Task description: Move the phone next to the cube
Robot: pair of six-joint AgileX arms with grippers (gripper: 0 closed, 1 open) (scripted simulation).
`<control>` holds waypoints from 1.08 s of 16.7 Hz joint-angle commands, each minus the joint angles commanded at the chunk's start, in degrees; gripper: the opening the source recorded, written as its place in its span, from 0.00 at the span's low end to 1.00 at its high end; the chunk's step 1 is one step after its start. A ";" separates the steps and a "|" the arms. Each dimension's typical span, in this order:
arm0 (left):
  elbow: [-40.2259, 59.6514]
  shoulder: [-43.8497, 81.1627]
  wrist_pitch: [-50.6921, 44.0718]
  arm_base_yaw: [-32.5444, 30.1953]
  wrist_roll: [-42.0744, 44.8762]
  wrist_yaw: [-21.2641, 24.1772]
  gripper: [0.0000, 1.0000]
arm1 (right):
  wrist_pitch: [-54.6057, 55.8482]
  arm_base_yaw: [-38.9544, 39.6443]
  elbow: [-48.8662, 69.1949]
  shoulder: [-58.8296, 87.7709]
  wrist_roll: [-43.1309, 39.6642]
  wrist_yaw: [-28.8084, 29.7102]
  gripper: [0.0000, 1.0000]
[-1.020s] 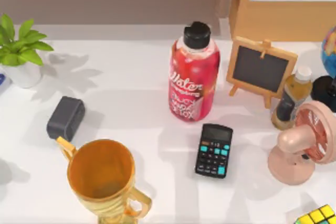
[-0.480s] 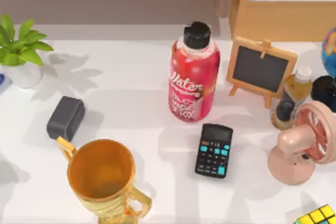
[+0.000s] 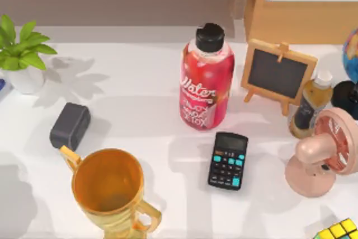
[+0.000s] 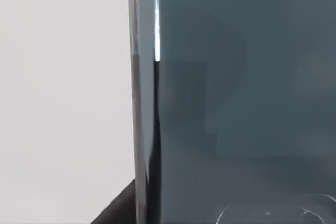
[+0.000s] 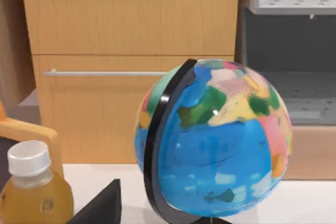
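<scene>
— Where is the phone (image 4: 236, 103)?

— Right up against our left wrist camera: a dark glass slab, its rounded edge against the pale surface (image 4: 63, 77). Our left claw (image 4: 113, 214) shows as a dark tip at that edge. Whether it is spread or pinching the phone, we cannot tell.

— And the cube (image 3: 338, 230)?

— At the lower right corner of the top view, just below the pink fan (image 3: 321, 158). So we judge the phone has a whole crossing ahead, left to right.

— How do we do this well?

— First we make sure of the grip: across the narrow sides, squarely, because glass is slick and a thin slab twists easily. Then we lift high enough to pass the gold trophy cup (image 3: 109, 191), which stands tall on the left, and keep in front of the calculator (image 3: 228, 160).

— The landing?

— Flat, beside the cube but not nudging it, clear of the fan's base.

— Our right claw (image 5: 100, 208)?

— Idle near the globe (image 5: 212, 140); its state we cannot tell either.
</scene>
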 joint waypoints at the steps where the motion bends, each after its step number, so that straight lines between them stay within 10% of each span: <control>1: 1.72 -1.06 -0.11 -2.76 -1.78 -1.00 0.00 | 0.00 0.00 0.00 0.00 0.00 0.00 1.00; 18: 19.85 8.05 -12.69 -76.25 -71.04 -1.51 0.00 | 0.00 0.00 0.00 0.00 0.00 0.00 1.00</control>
